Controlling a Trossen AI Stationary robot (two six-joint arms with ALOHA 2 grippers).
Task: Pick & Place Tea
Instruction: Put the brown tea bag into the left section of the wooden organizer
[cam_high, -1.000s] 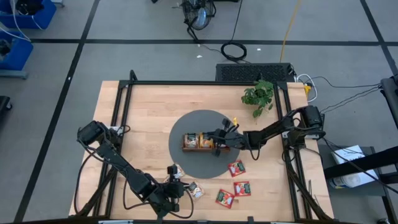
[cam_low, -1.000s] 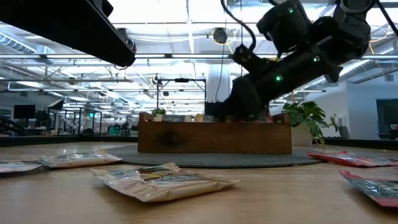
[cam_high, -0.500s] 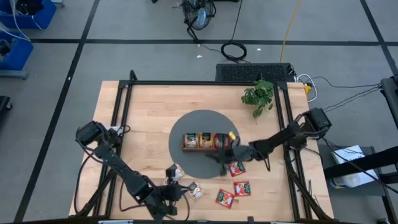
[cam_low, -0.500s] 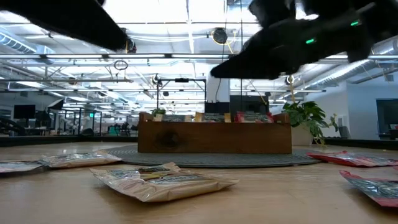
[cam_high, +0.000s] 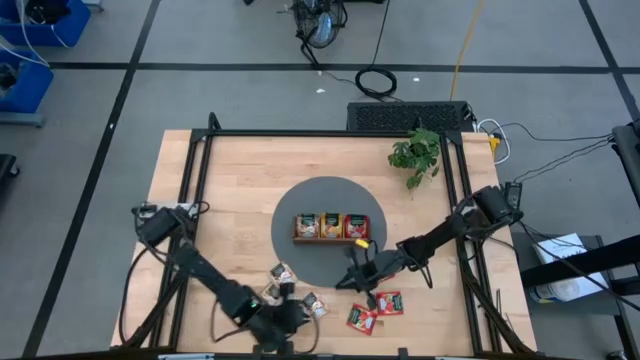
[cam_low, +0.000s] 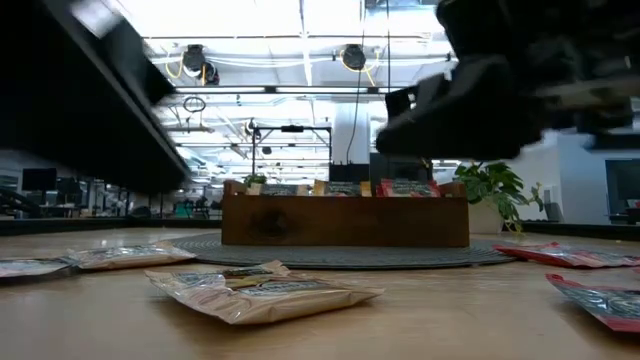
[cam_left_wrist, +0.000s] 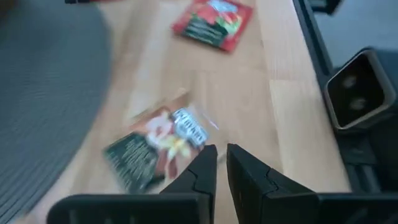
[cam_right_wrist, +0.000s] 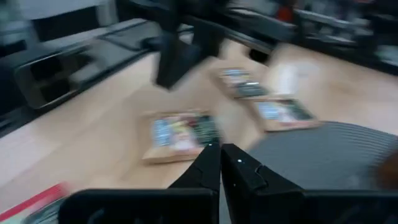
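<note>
Both sets of jaws look pinched together with nothing between them, going by the wrist views; the right gripper (cam_high: 358, 281) hangs over the front edge of the round grey mat (cam_high: 300, 205), just in front of the wooden tray (cam_high: 331, 237), and the left gripper (cam_high: 283, 316) sits low near the table's front edge, left of the tray; tea-wise, the tray already holds sachets in all three slots; tan sachets (cam_high: 314, 307) lie in front-left of the mat near the left gripper, red sachets (cam_high: 362, 319) in front-right; there may be a red one hidden under the right gripper, hard to say.
</note>
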